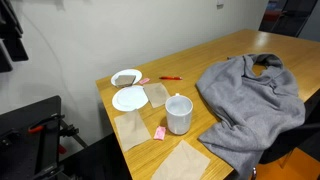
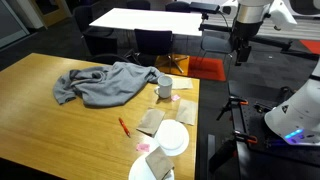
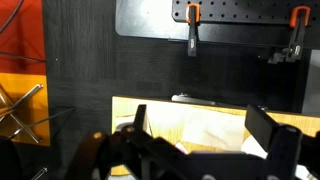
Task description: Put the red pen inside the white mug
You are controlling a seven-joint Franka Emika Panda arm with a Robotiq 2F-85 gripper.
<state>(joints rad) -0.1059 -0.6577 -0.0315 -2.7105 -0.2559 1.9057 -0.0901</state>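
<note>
The red pen (image 1: 171, 77) lies flat on the wooden table near the bowl; it also shows in an exterior view (image 2: 124, 127). The white mug (image 1: 179, 113) stands upright near the table's edge, beside the grey cloth, and shows in both exterior views (image 2: 165, 88). My gripper (image 2: 239, 57) hangs high off the table's side, well apart from the mug and the pen. In the wrist view its two fingers (image 3: 205, 130) are spread apart with nothing between them, above the table's edge. Neither the pen nor the mug shows clearly in the wrist view.
A flat white plate (image 1: 129, 98), a shallow whitish bowl (image 1: 126, 77), brown napkins (image 1: 131, 127) and two small flat pink packets (image 1: 160, 132) lie around the mug. A large grey cloth (image 1: 250, 95) covers much of the table. Chairs and another table (image 2: 140, 20) stand beyond.
</note>
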